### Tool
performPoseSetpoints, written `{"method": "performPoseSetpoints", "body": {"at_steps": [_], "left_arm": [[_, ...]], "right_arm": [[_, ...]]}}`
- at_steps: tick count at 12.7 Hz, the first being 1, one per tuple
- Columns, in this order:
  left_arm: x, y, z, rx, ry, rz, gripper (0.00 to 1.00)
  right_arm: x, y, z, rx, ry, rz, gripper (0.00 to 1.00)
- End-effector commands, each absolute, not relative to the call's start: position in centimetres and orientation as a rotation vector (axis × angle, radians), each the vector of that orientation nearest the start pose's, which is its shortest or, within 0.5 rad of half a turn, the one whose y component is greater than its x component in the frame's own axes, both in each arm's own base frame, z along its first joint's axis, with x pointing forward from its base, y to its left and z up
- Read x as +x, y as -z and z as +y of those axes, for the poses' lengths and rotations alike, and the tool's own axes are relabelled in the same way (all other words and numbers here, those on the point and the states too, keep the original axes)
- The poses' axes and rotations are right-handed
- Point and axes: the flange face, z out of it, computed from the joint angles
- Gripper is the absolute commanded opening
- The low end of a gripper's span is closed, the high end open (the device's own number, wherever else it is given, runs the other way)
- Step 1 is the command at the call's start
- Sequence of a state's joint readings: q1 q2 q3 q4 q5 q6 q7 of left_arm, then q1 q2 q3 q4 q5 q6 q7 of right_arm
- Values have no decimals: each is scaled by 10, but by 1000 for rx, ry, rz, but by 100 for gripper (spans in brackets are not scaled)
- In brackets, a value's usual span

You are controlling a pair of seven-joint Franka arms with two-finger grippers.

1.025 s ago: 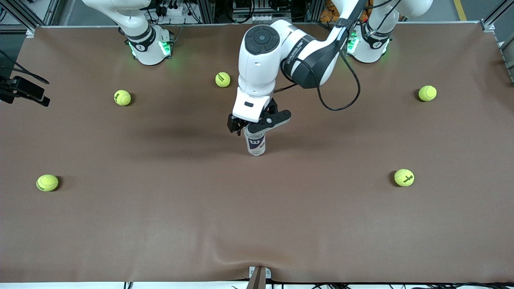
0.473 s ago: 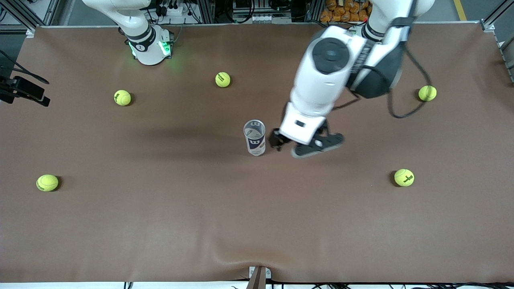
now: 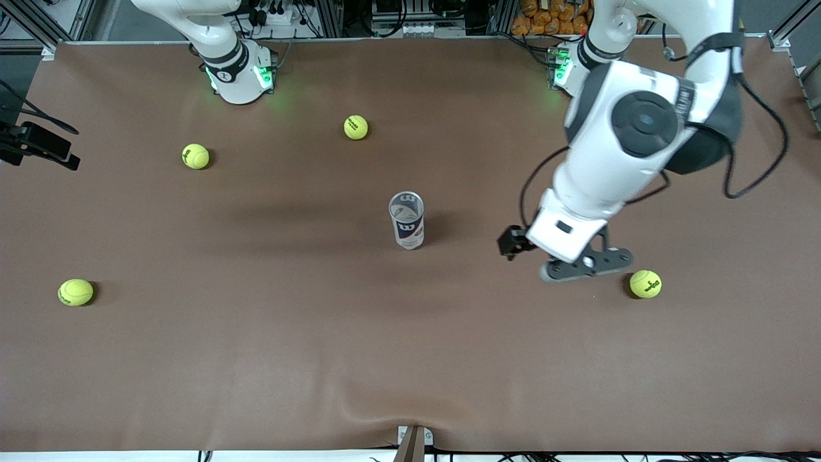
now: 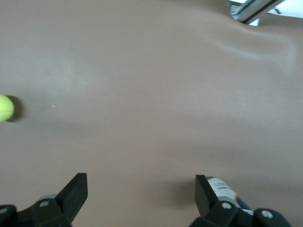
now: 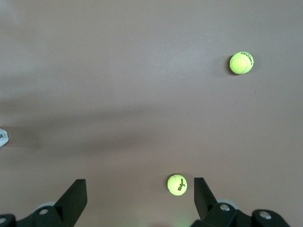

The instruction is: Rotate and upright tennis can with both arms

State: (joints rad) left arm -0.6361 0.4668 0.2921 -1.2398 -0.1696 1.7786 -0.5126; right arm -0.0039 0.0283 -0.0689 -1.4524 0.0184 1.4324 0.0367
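Front view: the slim white and dark blue tennis can (image 3: 406, 220) stands upright at the centre of the frame on the brown tabletop (image 3: 256, 359), where it stood a second ago. Then the left gripper (image 3: 557, 260) sat over the can's top; it has since swung off to the lower right of the frame, near a yellow-green tennis ball (image 3: 645, 283), jaws wide and empty. The right arm waits at the upper left of the frame, its gripper poking in at the left edge.

Left wrist view: the left gripper's black fingers (image 4: 75, 190) stand wide over bare tabletop; the can (image 4: 223, 189) peeks out at the lower right.

Right wrist view: the right gripper (image 5: 140, 196) gapes wide over the tabletop, with two balls in frame.
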Motion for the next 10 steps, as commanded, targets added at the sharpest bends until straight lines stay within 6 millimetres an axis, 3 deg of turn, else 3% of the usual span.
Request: {"method": "performPoseSetpoints", "body": {"at_steps": [1,5,8,9,10], "left_arm": [[643,-534,-235,-3201,45,-248,100],[654,-545,-157,-3271,-42,-79,100],[654,-550,-134,-3241,-34,10,100],[657,-549,-115,-3241,-40,-21,100],[656,-549,-110,-3260,-59,-20,100]], "right_arm": [[547,-654,-38,-3126,-79,198,100],[547,-654,-38,-3126,-79,198,100],[547,-654,-38,-3126,-79,198,100],[547,-654,-38,-3126,-79,198,100],[547,-654,-39,-3126,-79,200,100]]}}
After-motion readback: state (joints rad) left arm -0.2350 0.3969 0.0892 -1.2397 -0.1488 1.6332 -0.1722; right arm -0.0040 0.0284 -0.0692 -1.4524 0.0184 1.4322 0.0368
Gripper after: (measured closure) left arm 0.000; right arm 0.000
